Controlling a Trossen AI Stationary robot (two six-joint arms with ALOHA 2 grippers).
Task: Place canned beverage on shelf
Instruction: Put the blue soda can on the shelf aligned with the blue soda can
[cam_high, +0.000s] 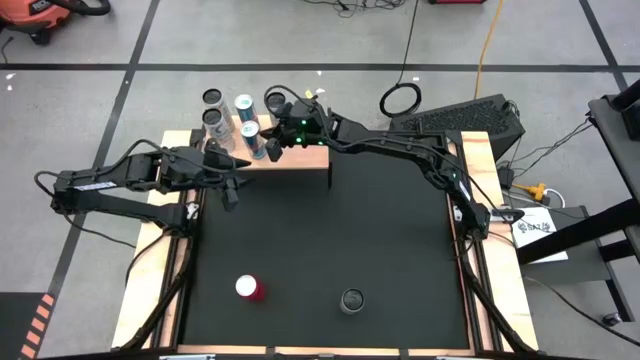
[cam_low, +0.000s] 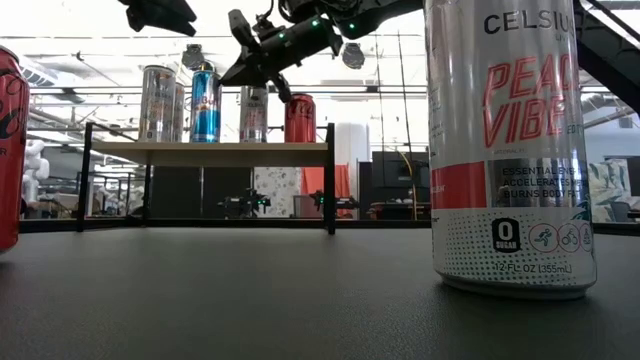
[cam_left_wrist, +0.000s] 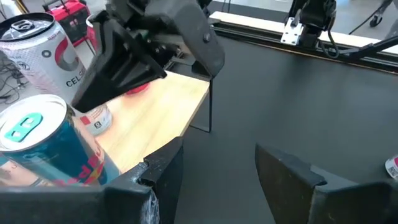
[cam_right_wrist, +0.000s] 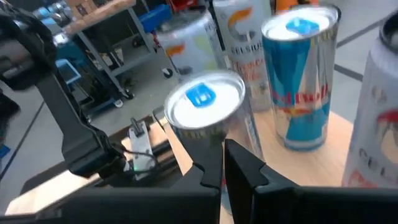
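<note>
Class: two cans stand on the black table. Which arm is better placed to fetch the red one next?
Probably left. The left gripper is open, just off the shelf, on the red can's side of the table. The right gripper is over the cans on the shelf, farther off.

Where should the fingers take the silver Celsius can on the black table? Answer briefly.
Its round wall at mid-height, fingers coming level from the side. The Celsius can stands upright, apart from the red can, with bare table around it.
</note>
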